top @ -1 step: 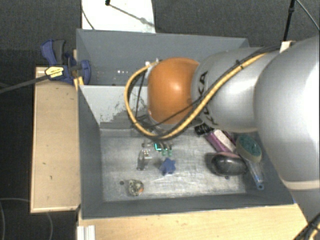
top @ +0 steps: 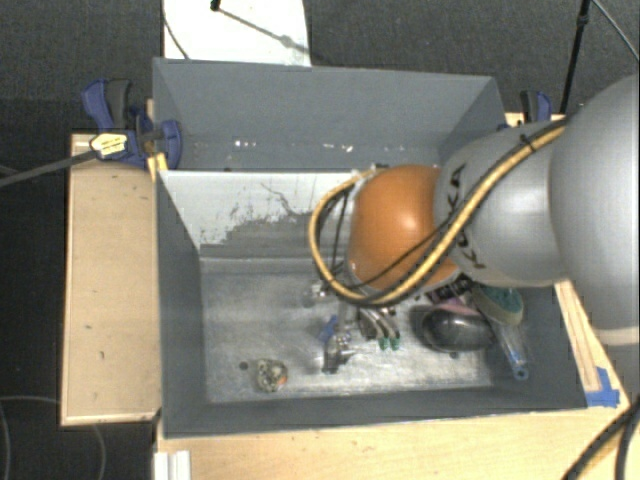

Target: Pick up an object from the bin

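We locate the tool (top: 338,353) low over the floor of the bin (top: 230,268), near the middle of its front wall. We cannot tell whether the tool stands apart or together.

A small round speckled lump (top: 268,373) lies alone, apart from the tool, toward the front left corner. A dark oval thing (top: 455,330) lies on the opposite side, toward the right wall, beside a blue pen (top: 510,353).

We judge the lump the clearer target. Reaching it calls for a shift leftward along the front wall.
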Tool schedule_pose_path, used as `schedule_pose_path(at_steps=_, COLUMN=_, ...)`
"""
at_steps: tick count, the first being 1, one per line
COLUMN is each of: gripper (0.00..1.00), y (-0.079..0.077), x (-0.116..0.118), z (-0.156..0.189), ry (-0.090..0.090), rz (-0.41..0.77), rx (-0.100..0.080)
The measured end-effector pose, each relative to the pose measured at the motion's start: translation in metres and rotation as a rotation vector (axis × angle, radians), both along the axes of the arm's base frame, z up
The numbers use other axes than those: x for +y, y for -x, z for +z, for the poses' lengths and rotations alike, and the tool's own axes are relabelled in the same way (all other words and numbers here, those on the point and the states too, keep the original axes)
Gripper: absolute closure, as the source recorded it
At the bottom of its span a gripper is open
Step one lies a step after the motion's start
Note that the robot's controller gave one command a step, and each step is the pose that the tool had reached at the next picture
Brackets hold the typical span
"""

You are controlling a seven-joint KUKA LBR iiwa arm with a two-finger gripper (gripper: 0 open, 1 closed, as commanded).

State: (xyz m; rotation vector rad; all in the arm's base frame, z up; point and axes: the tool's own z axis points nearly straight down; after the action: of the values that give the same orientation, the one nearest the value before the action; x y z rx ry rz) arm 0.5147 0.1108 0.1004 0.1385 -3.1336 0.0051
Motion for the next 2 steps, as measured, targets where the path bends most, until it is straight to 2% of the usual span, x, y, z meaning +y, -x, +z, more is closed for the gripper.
schedule_pose_path(at_steps=1, gripper=0.0, y=-0.008, x=-0.0592, z=-0.0281, ry=-0.006, rz=0.266, rx=-0.009)
schedule_pose_path(at_steps=2, gripper=1.0, y=-0.0097, x=-0.0585, z=-0.0261, ry=-0.006, rz=0.261, rx=-0.014)
